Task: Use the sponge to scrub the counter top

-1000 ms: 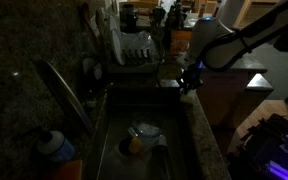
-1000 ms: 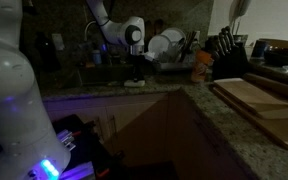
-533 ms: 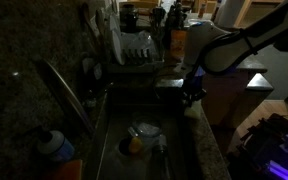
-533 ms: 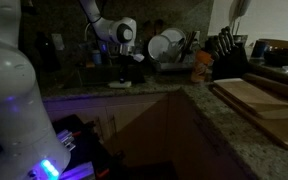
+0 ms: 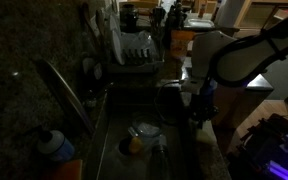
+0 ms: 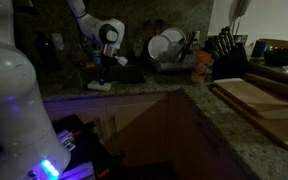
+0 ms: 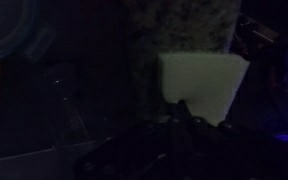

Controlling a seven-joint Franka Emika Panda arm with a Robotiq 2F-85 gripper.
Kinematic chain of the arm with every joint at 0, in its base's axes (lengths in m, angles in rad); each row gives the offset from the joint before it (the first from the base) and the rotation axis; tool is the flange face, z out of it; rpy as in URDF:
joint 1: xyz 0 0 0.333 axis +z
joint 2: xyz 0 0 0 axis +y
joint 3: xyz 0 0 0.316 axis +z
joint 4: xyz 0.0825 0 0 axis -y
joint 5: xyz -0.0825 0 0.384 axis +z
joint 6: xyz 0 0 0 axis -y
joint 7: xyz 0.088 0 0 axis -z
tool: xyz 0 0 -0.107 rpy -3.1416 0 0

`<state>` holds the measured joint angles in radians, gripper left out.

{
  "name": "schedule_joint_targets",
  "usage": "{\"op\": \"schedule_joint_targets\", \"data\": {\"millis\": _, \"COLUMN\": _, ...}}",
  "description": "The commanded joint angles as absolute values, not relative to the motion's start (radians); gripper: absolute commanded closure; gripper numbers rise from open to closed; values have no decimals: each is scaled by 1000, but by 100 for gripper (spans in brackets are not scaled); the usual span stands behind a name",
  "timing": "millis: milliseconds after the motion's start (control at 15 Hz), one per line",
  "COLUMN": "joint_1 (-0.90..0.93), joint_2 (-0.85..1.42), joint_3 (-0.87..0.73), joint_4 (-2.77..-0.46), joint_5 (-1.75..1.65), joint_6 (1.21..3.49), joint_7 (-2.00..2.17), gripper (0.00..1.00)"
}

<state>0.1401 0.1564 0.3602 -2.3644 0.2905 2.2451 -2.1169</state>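
Pale yellowish foam: the sponge (image 7: 202,85) sits centre-right in the wrist view and is the only bright item there. Speckled granite of the table (image 7: 179,25) shows above it. Everything else in that view is near black.

The claw (image 7: 181,112) enters from the bottom edge as a dark mass. Its fingers merge with the shadow, so their outline is hard to trace. It reads as closed onto the sponge's lower edge, jaws all but shut.

In an exterior view the sponge (image 6: 99,87) is a light patch left of centre, pressed on the table (image 6: 234,140) edge under the claw (image 6: 103,76). In an exterior view the claw (image 5: 195,108) is right of centre, pointing down at the narrow table (image 5: 201,145) strip beside the sink (image 5: 114,120). The sponge there is a pale patch under the claw.

Room very dim. Sink basin holds a round dish (image 5: 145,130) with a yellow-orange object (image 5: 134,146) touching it. Faucet (image 5: 64,90) crosses the left of the frame. Dish rack (image 5: 134,50) with plates is at upper centre. Cutting board (image 6: 259,100) lies at right, knife block (image 6: 224,50) above it. Purple glow (image 6: 54,165) at lower left.
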Motion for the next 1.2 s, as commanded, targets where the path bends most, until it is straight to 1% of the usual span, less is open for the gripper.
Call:
{"op": "schedule_joint_targets", "data": {"millis": 0, "joint_1": 147, "joint_2": 23, "joint_3": 339, "joint_4": -2493, "joint_5": 358, "joint_6": 2209, "joint_7": -2200, "gripper": 100}}
{"op": "schedule_joint_targets", "data": {"millis": 467, "joint_1": 229, "joint_2": 68, "joint_3": 350, "joint_4": -2563, "joint_5": 381, "joint_6": 2217, "joint_7": -2516, "gripper": 100}}
{"op": "schedule_joint_targets", "data": {"millis": 667, "joint_1": 247, "joint_2": 48, "joint_3": 343, "joint_4": -2569, "joint_5": 372, "joint_6": 2312, "joint_7": -2574, "gripper": 100}}
{"op": "schedule_joint_targets", "data": {"millis": 933, "joint_1": 242, "joint_2": -1, "joint_3": 316, "joint_4": -2555, "joint_5": 380, "joint_6": 2381, "joint_7": -2591, "gripper": 100}}
{"op": "schedule_joint_targets", "data": {"millis": 1133, "joint_1": 222, "joint_2": 36, "joint_3": 274, "joint_4": -2531, "joint_5": 329, "joint_6": 2528, "joint_7": -2561, "gripper": 100}}
